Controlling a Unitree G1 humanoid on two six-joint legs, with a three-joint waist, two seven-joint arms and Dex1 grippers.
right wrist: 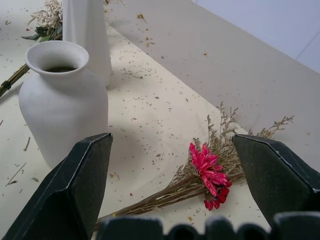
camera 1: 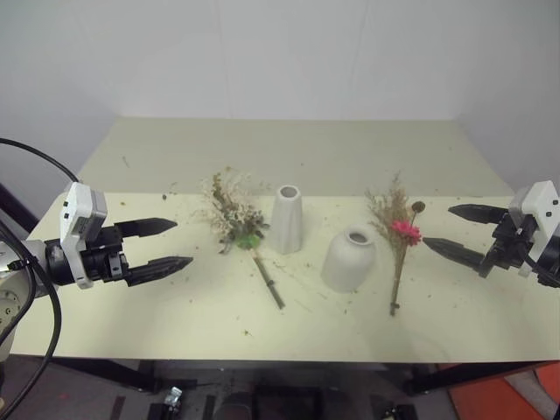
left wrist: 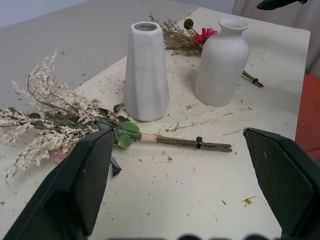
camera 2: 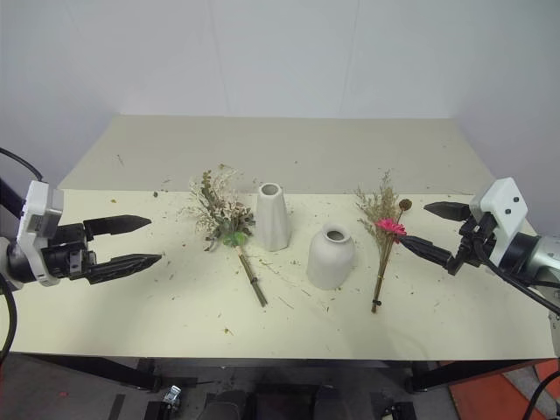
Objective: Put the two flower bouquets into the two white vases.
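Observation:
Two bouquets lie flat on the cream table (camera 1: 175, 315). The cream-white sprig bouquet (camera 1: 234, 217) with green leaves lies left of the tall tapered vase (camera 1: 286, 220). The tan grass bouquet (camera 1: 398, 234) with a pink flower and brown pod lies right of the squat vase (camera 1: 350, 259). Both white vases stand upright and hold nothing. My left gripper (camera 1: 166, 244) hovers open at the table's left side, apart from the cream bouquet (left wrist: 60, 120). On the right, my right gripper (camera 1: 464, 232) is open too, just right of the pink-flower bouquet (right wrist: 207, 170), not touching it.
Dried crumbs and bits of stalk are scattered over the tabletop. A plain white wall rises behind the table's far edge. Black cables trail from my left arm at the table's left edge. An orange-red object (camera 1: 512, 398) sits on the floor at the front right.

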